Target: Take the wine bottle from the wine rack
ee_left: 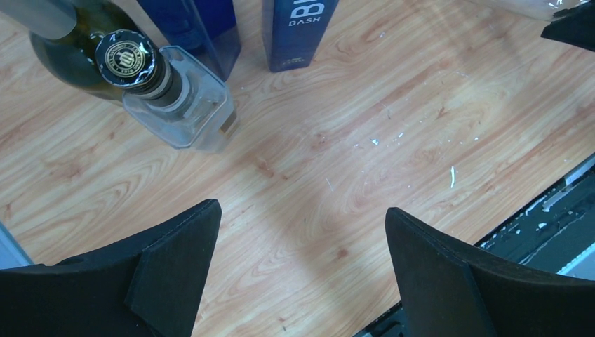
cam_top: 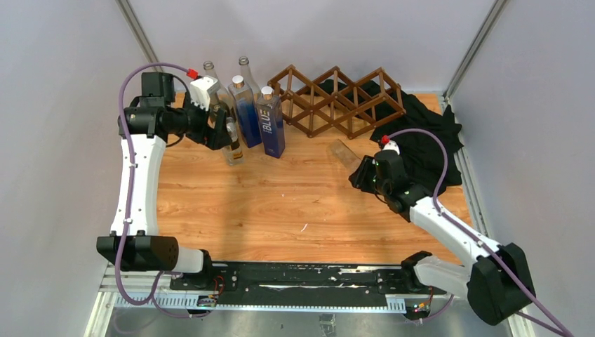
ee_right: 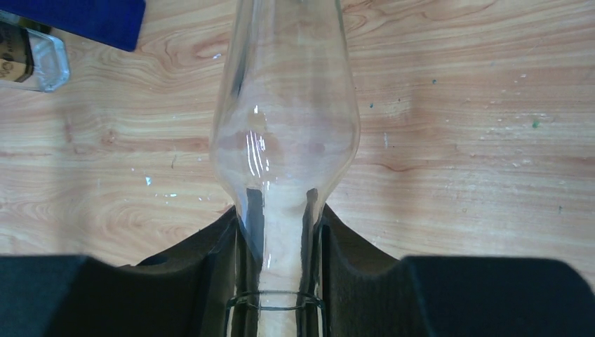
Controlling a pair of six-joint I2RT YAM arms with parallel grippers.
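Observation:
The wine rack (cam_top: 337, 102), a dark brown wooden lattice, stands at the back of the table, and I see no bottle in its cells. A clear glass wine bottle (ee_right: 284, 126) is out in front of the rack (cam_top: 344, 152), over the bare wood. My right gripper (ee_right: 278, 225) is shut on its narrow neck, fingers (ee_right: 217, 267) pressed against both sides. In the top view my right gripper (cam_top: 365, 172) sits just right of the bottle. My left gripper (ee_left: 302, 214) hangs open over the table at the back left (cam_top: 228, 140), nothing between its fingers.
Several upright bottles cluster at the back left: a blue one (cam_top: 247, 112), a dark blue carton-shaped one (cam_top: 271, 123), a dark green one (ee_left: 70, 56) and a clear square one (ee_left: 186, 109). A black cloth (cam_top: 421, 133) lies behind and right of the rack.

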